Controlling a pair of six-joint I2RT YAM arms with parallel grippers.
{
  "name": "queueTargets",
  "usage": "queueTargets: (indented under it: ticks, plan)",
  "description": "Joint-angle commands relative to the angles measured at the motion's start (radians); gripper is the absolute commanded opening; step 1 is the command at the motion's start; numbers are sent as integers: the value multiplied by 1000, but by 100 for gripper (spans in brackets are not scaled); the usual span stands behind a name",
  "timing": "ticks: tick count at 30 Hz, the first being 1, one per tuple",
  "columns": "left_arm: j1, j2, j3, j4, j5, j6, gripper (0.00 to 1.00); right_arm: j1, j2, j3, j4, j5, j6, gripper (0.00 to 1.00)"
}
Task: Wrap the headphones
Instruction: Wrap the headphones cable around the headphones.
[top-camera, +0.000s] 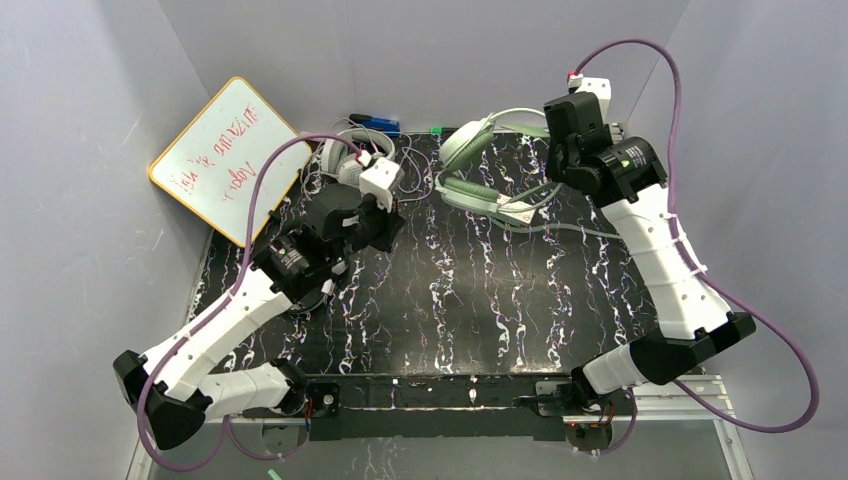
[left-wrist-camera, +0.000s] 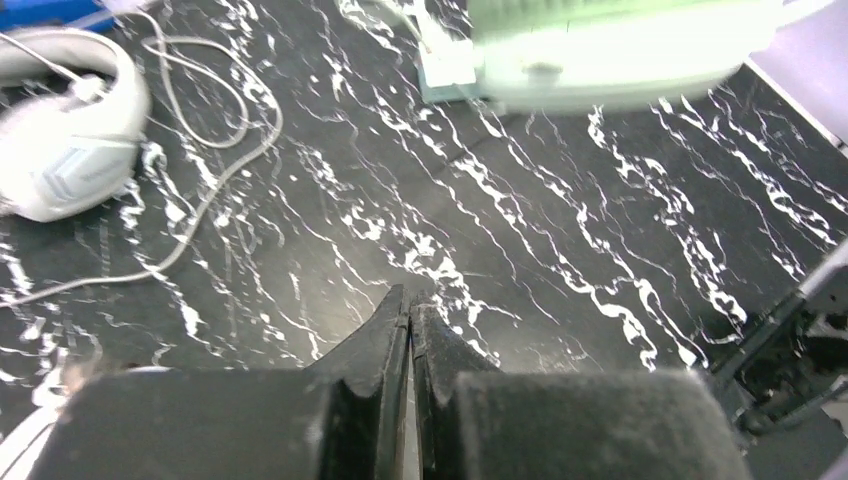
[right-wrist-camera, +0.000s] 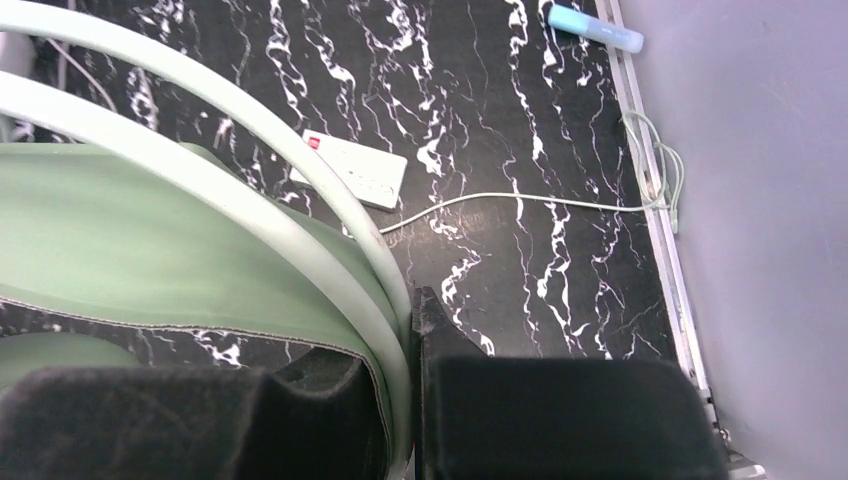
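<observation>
Mint-green plastic marks the headset at the far middle of the table: the mint-green headset (top-camera: 478, 165) lies just beside the right gripper (top-camera: 556, 172), its ear cups towards the left; from above the grip itself is hidden by the wrist. In the right wrist view the right gripper (right-wrist-camera: 402, 335) is seen clamped on the headset's thin band (right-wrist-camera: 215, 135), which passes down between the two black fingers; the wide padded band is seen beside it. The pale cable (right-wrist-camera: 520, 200) is shown trailing across the marbled black table (right-wrist-camera: 560, 280) to a loose bundle at the right rail; a white tag (right-wrist-camera: 356, 170) lies near the band; only a short stretch of that cable (top-camera: 575, 229) is made out from above.

The light grey headset (top-camera: 345, 160) is found at the far left, near the whiteboard (top-camera: 225, 155); in the left wrist view its ear cup (left-wrist-camera: 70, 150) and looping grey cable (left-wrist-camera: 215, 165) are shown clearly, while the mint-green headset (left-wrist-camera: 620, 50) is only a blur at the top edge. The left gripper (left-wrist-camera: 411, 312) is seen pressed fully together with nothing held, hovering over bare table, apart from both headsets; from above, the left gripper (top-camera: 384, 222) is largely masked by its wrist.
</observation>
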Motion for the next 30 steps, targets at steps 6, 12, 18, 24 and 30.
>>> queueTargets:
  ticks: [6,12,18,24,30]
  plan:
    - [-2,5,84,-4,-44,99,42,-1,-60,-78,99,18,11,1]
    - [34,-35,-96,146,22,31,68,0,-59,18,58,-18,-7,1]
    - [66,-109,-327,441,141,-47,92,-1,-84,91,33,-24,-2,1]
    - [65,-110,-503,814,252,-23,99,-1,-83,221,10,-94,24,1]
    - [56,54,-575,1117,270,-164,98,-1,-144,209,88,-166,65,1]
